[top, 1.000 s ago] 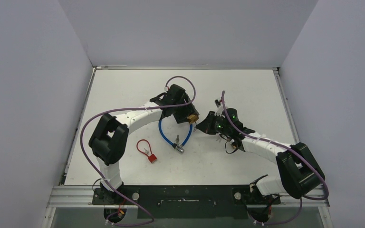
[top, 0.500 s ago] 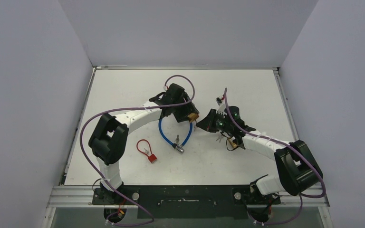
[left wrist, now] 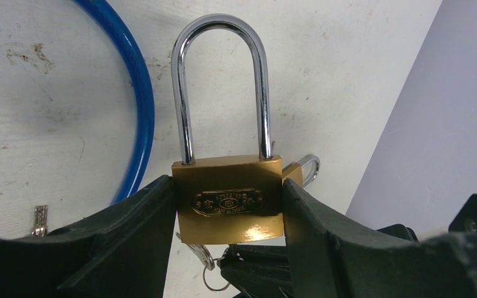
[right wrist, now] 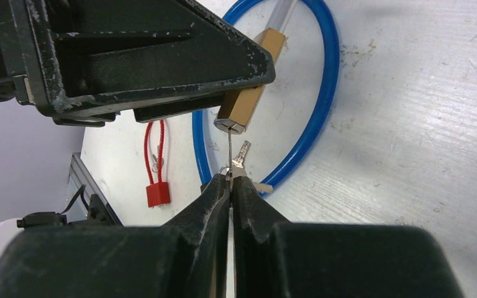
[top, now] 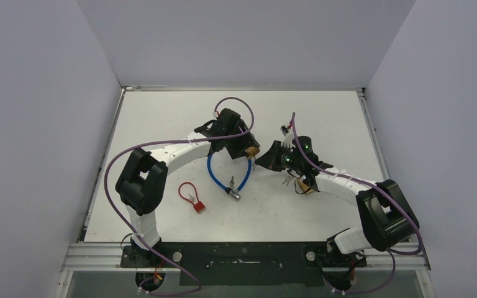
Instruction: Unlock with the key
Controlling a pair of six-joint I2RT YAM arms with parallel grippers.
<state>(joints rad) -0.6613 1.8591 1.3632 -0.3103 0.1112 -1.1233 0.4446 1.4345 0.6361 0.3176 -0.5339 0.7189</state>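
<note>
My left gripper (left wrist: 227,194) is shut on the body of a brass padlock (left wrist: 227,198) and holds it off the table. Its steel shackle (left wrist: 220,81) is closed and points away from the wrist. In the top view the padlock (top: 251,152) hangs at the table's middle, between the two grippers. My right gripper (right wrist: 230,179) is shut on the head of a small silver key (right wrist: 230,149). The thin blade reaches up into the keyhole in the padlock's bottom face (right wrist: 231,126). A second key (right wrist: 243,151) dangles from the same ring.
A blue cable lock (top: 223,177) lies looped on the table under the padlock. A small red lock (top: 192,197) with a red loop lies nearer the left arm's base. A smaller brass padlock (left wrist: 301,171) lies on the table by the right arm.
The right wrist has shifted and turned slightly while staying at the padlock's bottom with the key. The left arm and padlock have hardly moved.
</note>
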